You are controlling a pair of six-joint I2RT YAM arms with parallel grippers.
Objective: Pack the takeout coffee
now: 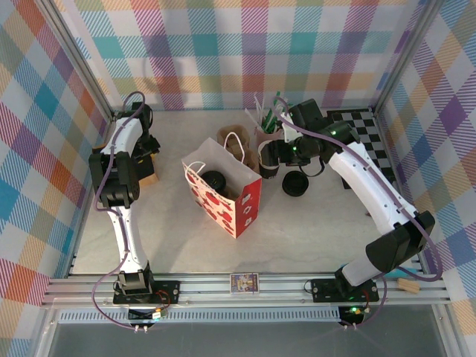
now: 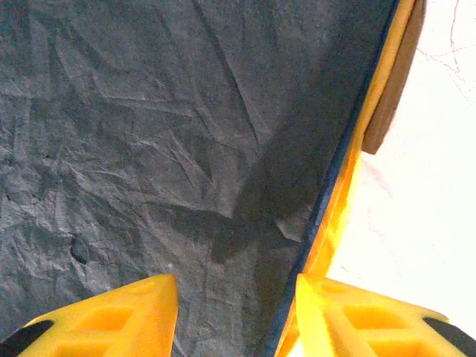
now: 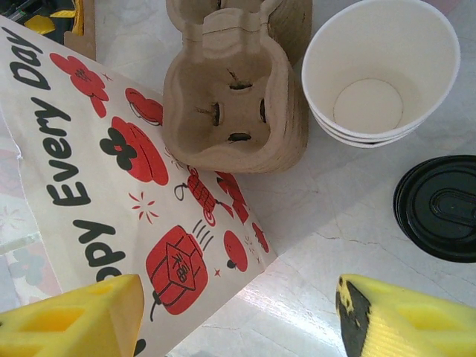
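What I see, by material
Bag: smooth printed paper; carrier: rough matt pulp; cups: smooth white paper; lid: blk plastic, slight sheen; tabletop glossy; my R gripper: yellow plastic.

Robot lab rig: alu frame, plaid walls.

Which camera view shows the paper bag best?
The top external view: it shows the whole paper bag, standing open. The right wrist view gives a close look at part of its printed side, cut off by the frame.
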